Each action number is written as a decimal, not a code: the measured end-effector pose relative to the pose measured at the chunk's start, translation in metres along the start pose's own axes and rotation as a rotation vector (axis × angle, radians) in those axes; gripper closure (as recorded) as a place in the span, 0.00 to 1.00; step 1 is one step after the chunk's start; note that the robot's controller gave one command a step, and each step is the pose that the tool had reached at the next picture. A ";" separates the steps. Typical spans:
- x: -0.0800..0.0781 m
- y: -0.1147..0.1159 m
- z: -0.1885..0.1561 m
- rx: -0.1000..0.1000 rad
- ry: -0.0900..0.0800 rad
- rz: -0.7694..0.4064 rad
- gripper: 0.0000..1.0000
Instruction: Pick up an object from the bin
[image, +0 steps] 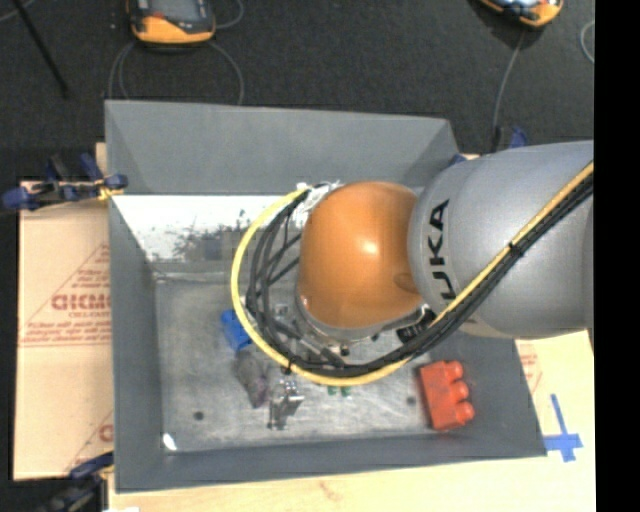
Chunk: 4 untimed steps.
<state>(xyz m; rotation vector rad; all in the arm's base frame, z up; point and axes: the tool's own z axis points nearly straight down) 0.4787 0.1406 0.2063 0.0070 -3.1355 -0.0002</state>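
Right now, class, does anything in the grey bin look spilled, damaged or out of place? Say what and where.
Nothing looks spilled or broken. The one oddity is the dark scuff marks on the far wall of the bin, upper left. The red block lies flat near the right wall.

This looks like a robotics lab or a test cell, not a home. A big grey industrial arm (505, 235) with the KUKA name on it and an orange cover (355, 255) reaches into a grey metal bin (280, 150). The bin stands on light sheeting, with dark carpet (330, 55) beyond, where thin cables (512, 85) run to orange and black devices (172, 20) at the top edge
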 end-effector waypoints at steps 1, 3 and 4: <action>-0.073 -0.016 0.112 -0.001 -0.005 0.194 0.00; -0.121 0.010 0.128 -0.009 -0.025 0.395 1.00; -0.114 -0.002 -0.005 -0.006 -0.017 0.383 1.00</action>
